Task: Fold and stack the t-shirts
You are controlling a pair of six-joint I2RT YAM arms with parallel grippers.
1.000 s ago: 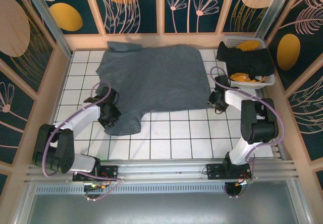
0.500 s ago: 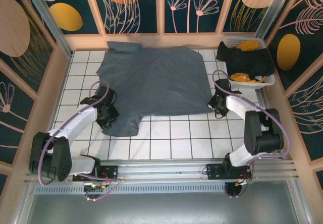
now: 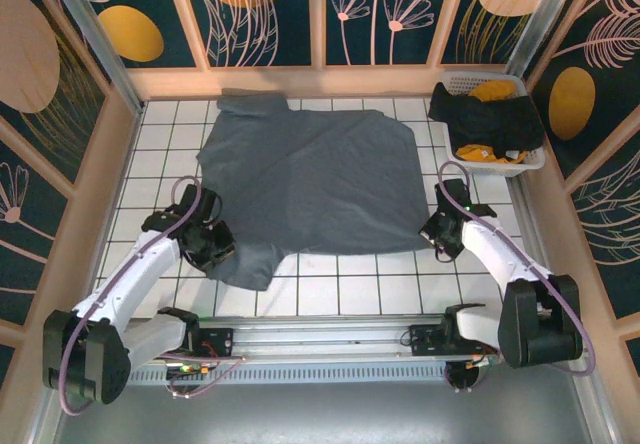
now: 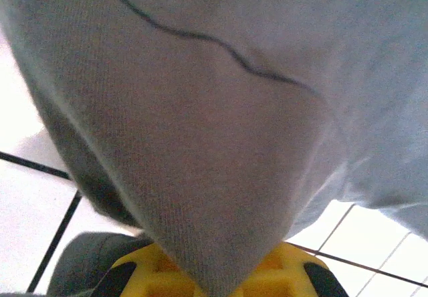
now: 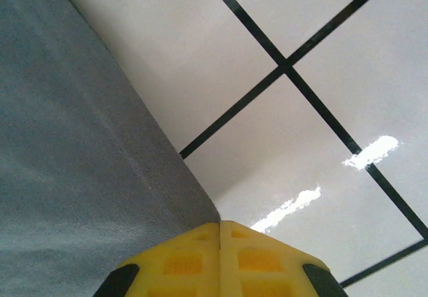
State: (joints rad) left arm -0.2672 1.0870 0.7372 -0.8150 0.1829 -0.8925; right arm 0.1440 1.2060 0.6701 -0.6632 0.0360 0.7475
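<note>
Limp and light, the slate t-shirt (image 3: pixel 310 179) lies spread on the worktop (image 3: pixel 350 274) and looks best held by its near corners, where the left end effector (image 3: pixel 212 249) at 8 o'clock and the right end effector (image 3: pixel 443 232) at 4 o'clock are clamped on it.

Built alike on left arm (image 3: pixel 135 276) and right arm (image 3: pixel 490 256): white tubular links between bulky black joint housings, with rounded black shoulders at the near end and flat black bases (image 3: pixel 205 342). Trailed along each by a thin lilac cable (image 3: pixel 180 192), looped free near the wrist. Tipped with bright yellow fingers (image 5: pixel 194 260), moulded with shallow square recesses and black at the outer corners.
</note>
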